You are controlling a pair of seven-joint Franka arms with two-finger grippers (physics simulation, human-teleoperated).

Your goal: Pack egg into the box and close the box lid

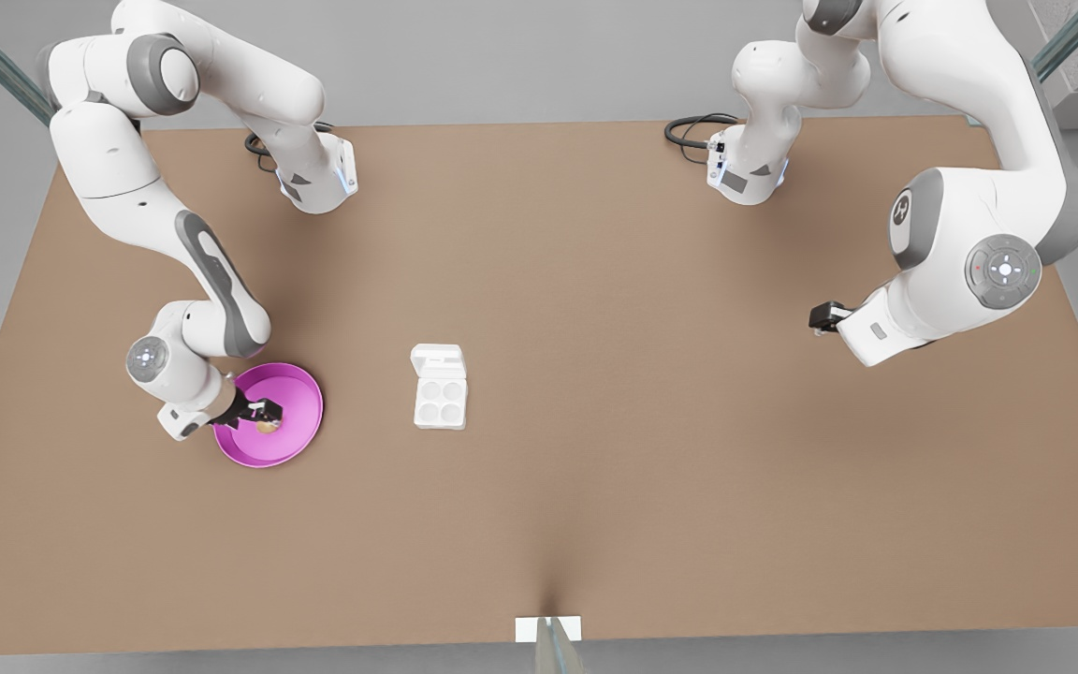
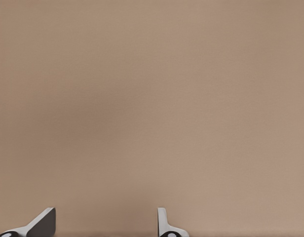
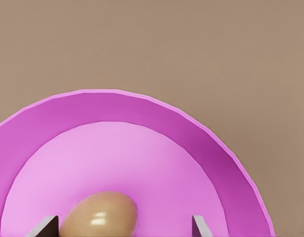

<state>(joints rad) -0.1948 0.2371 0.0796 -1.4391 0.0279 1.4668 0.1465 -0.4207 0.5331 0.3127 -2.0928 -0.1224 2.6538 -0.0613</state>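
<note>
Right gripper poised over the egg on the pink plate

The right gripper (image 1: 263, 412) hangs low over the plate (image 1: 300, 393), fingers spread wide, with the egg (image 3: 100, 215) lying between them but closer to one finger than the other, apparently not yet touched. The step in hand looks like the first pick: the fingers probably need to centre on the egg, drop a little more, then close gently, since a round, smooth shell could slip or roll on the dished plate. After that comes a carry to the box (image 1: 441, 401), which sits on the bench (image 1: 595, 374) well apart from this gripper, its four cavities empty and the box lid (image 1: 437, 360) folded back open.

The left gripper (image 1: 820, 316) waits well apart from everything, above bare bench; its fingertips (image 2: 164, 224) stand parted with nothing between them.

The egg's near end is cut off at the right wrist view's edge, and in the front view the gripper covers most of it, so actual contact is hard to judge
</note>
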